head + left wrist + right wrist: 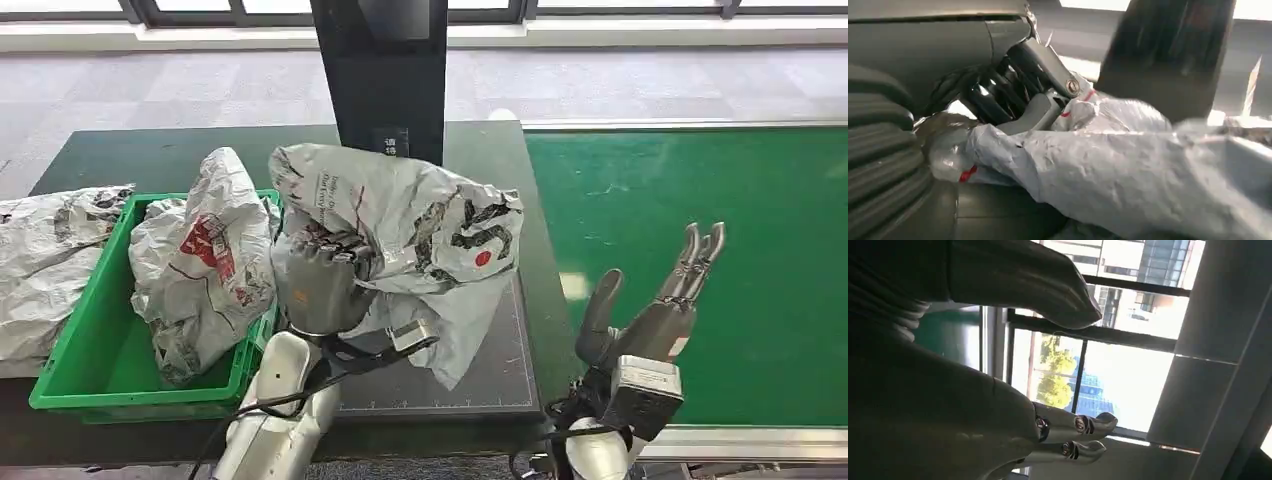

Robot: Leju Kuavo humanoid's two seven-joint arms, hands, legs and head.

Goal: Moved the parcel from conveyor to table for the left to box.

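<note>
A crumpled grey parcel point(420, 225) with black and red print is held up over the dark mat point(500, 375) on the table. My left hand point(315, 280) grips its near left part, fingers curled into the wrapping. In the left wrist view the fingers point(1013, 90) dig into the grey parcel point(1128, 165). My right hand point(655, 310) is raised over the green conveyor point(700, 200), fingers straight and apart, holding nothing; the right wrist view shows its fingers point(1073, 437) against windows.
A green box point(110, 350) at the left holds another crumpled parcel point(205, 260). A further grey parcel point(45, 260) lies left of the box. A black post point(385, 70) stands behind the held parcel at the table's far edge.
</note>
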